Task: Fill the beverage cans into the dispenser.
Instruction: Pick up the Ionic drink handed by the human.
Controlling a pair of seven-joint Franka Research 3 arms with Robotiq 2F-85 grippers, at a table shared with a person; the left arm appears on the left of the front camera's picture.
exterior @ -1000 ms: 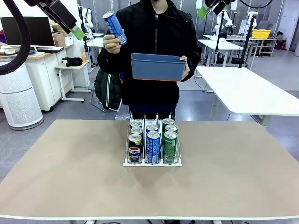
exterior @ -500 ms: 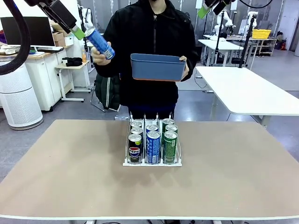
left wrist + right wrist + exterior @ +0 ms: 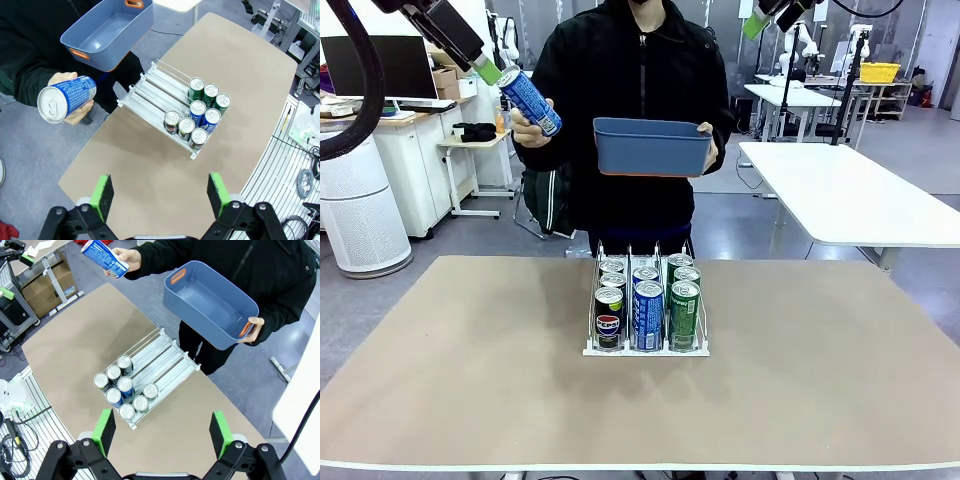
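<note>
We are noting the white wire three-lane dispenser (image 3: 645,350) sitting centrally on the tabletop (image 3: 470,350), nearer its far edge, with eight slim beverage cans (image 3: 649,312) against its front lip. Beyond that edge a person's hand (image 3: 526,128) is holding a blue slim can (image 3: 531,101) beside a blue plastic bin (image 3: 653,147). The left tool (image 3: 159,192) and right tool (image 3: 162,432) are hanging spread, empty.
</note>
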